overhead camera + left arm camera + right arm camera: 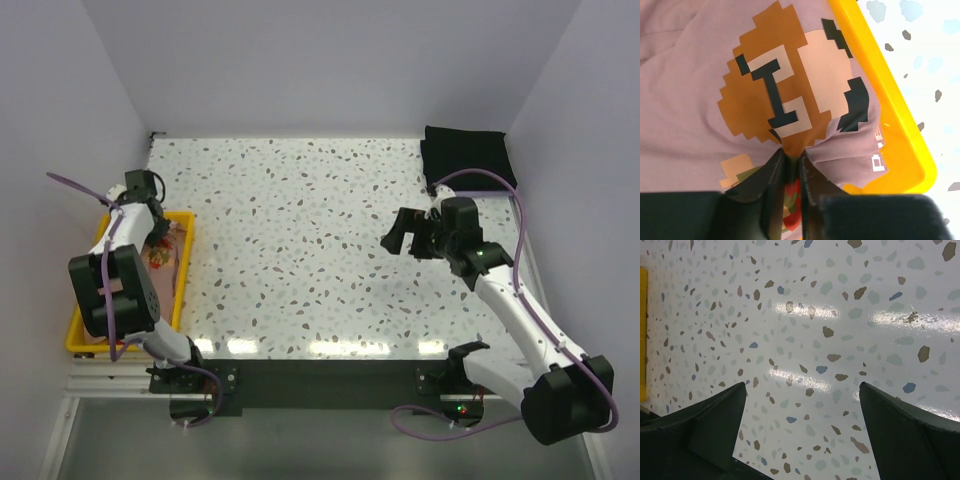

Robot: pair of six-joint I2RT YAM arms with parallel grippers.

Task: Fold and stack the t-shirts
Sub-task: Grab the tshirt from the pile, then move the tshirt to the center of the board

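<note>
A mauve t-shirt (685, 75) with a pixel-art print is bunched in the yellow bin (892, 117) at the left edge of the table (300, 215). A fold of it is pinched between the fingers of the left gripper (790, 159). A black folded t-shirt (463, 155) is laid at the far right corner. The right gripper (802, 390) is held wide open above the table, toward its right edge.

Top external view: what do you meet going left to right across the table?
Yellow bin holding the lilac shirt → bare table → right gripper → black folded shirt in the far right corner.
</note>
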